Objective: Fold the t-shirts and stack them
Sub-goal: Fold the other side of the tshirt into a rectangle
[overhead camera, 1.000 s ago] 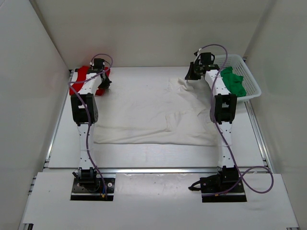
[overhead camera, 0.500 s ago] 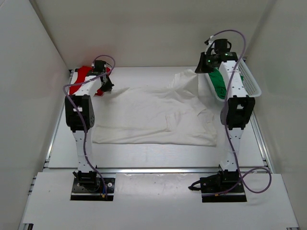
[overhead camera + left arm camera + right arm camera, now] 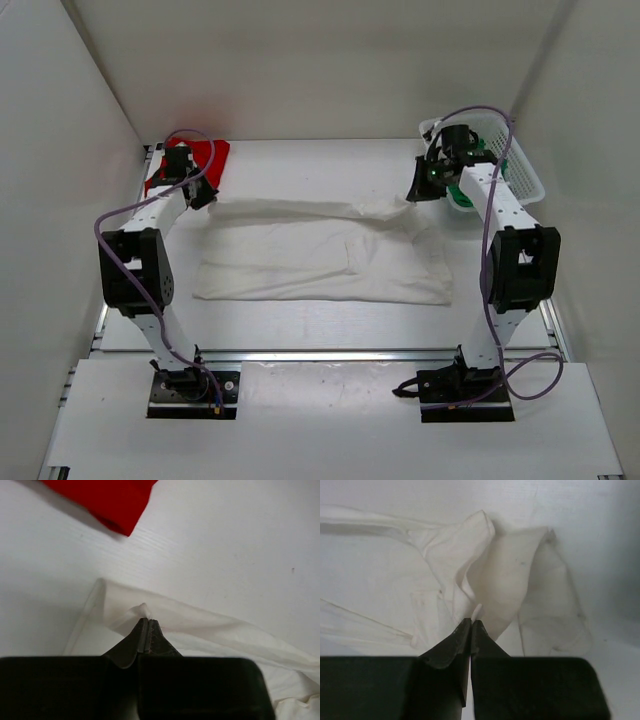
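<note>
White-walled enclosure with a pale surface (image 3: 300, 325), shown from above and from both wrists. At centre lies the white t-shirt (image 3: 320, 265), spread mostly flat, its far edge drawn into a long ridge between the two pairs of jaws. We see the left jaws closed on a small peak of white cloth at the shirt's far-left corner, and the right jaws closed on a thin fold at the rumpled far-right corner. The red t-shirt (image 3: 208, 155) sits in the far-left corner of the surface, apart from the white one. The green t-shirt (image 3: 460, 196) lies in the basket (image 3: 525, 172) at far right. We judge the cloth light, limp and thin: it should sag between grips, drag on the surface and slip from a shallow pinch. We would take hold at hems or corners, both sides matched, with enough cloth between the jaws that the edge travels evenly. Wrinkles near the right grip may spoil the fold.
</note>
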